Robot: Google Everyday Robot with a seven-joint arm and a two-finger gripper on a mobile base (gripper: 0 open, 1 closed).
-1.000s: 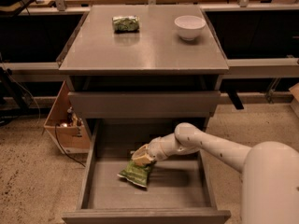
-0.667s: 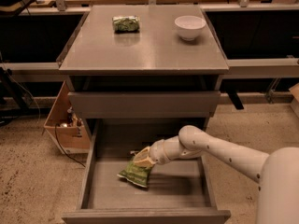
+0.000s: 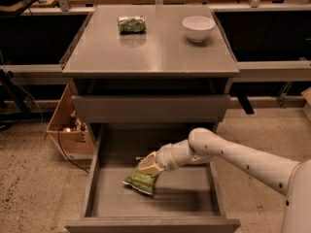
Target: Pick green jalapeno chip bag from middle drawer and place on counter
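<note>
Camera view: the gripper [image 3: 149, 165] is low inside the middle drawer [image 3: 187, 194], touching the top of the green jalapeno chip bag [image 3: 142, 182], which lies on the floor left of centre.

My judgement: pinch the crumpled end, lift straight up, clear the drawer's front edge, then go to the counter [image 3: 150, 52].

Grasp state: cannot tell, since the gripper's own body hides the contact and the bag's upper part.

My arm [image 3: 243, 159] comes in from the right and bends in the middle. My gripper [image 3: 148, 166] points down and left, low.
</note>
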